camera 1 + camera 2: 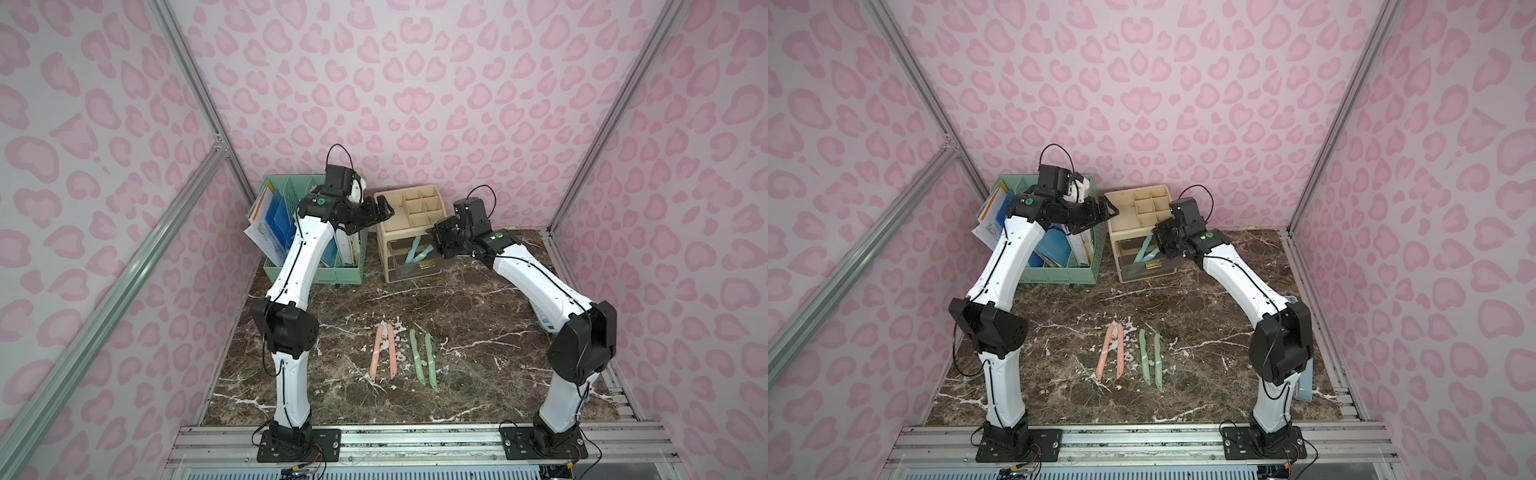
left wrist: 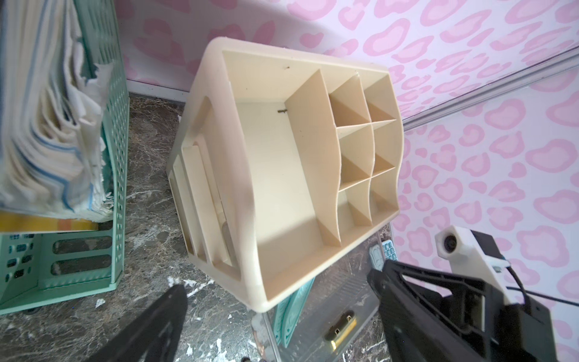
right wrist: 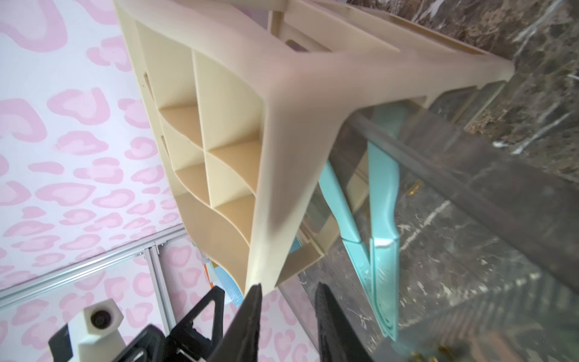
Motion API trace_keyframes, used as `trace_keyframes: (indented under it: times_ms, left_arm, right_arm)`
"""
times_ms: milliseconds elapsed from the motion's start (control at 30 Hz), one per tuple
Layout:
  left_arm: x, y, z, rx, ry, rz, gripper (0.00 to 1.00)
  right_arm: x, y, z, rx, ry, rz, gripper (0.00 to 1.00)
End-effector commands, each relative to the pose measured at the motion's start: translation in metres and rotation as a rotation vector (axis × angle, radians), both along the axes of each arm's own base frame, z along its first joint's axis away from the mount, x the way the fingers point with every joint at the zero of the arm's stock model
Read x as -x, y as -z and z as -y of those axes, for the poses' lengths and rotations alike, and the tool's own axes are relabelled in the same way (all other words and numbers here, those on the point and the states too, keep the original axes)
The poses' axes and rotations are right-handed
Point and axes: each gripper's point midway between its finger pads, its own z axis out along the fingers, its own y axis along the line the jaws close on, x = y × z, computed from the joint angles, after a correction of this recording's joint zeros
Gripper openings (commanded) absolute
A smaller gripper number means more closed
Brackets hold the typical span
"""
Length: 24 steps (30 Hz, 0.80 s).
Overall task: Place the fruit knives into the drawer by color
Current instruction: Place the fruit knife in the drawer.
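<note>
Two teal knives [image 3: 383, 203] lie crossed in a narrow V inside the pulled-out clear drawer [image 1: 409, 272] just under the top tray of the beige organizer [image 1: 419, 199]. Their handles reach back under the organizer's body. So, judging by how things lie, the teal pair is done and counts as one colour out of three.

Two pink knives [image 1: 376, 353] and two green knives [image 1: 417, 357] rest on the counter [image 1: 478, 332], well in front of the organizer. Each pair lies side by side, and the green pair is just beside the pink one. Neither pair touches an arm. These four are what is left, about two thirds of the job. The organizer seems to have more than one drawer tier, but I cannot tell which is meant for which colour.

The right end effector [image 3: 286, 313] hangs just off the organizer's front corner, above the open drawer. Its jaws are a little apart with nothing between them. The left end effector [image 1: 384, 212] hovers at the organizer's opposite top edge, between it and the green basket [image 1: 316, 274] of papers. Its jaws are spread wide and it is empty too.
</note>
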Motion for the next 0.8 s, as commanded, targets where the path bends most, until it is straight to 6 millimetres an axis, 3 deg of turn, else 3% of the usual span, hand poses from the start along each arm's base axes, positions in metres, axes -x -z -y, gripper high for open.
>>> trace_keyframes:
  times_ms: [0,367,400,467,600,767]
  left_arm:
    - [-0.004,0.003,-0.003,-0.01,-0.005,0.002,0.95]
    - [-0.015,0.021,-0.005,-0.021,-0.016,-0.025,0.92]
    - [-0.017,0.021,-0.004,-0.02,-0.015,-0.022,0.92]
    - [-0.02,0.023,-0.005,-0.019,-0.02,-0.023,0.91]
    - [-0.025,0.027,-0.003,-0.016,-0.021,-0.026,0.88]
    - [-0.028,0.03,-0.003,-0.018,-0.022,-0.027,0.86]
  right_arm:
    - [0.012,-0.014,-0.002,-0.014,-0.048,0.056,0.33]
    - [0.089,-0.017,0.022,0.006,-0.153,0.09,0.26]
    - [0.097,-0.003,0.026,0.023,-0.159,0.063,0.25]
    - [0.108,0.006,0.03,0.031,-0.166,0.054,0.24]
    - [0.118,0.027,0.035,0.002,-0.159,0.03,0.21]
    - [0.114,0.04,0.03,0.009,-0.187,0.025,0.15]
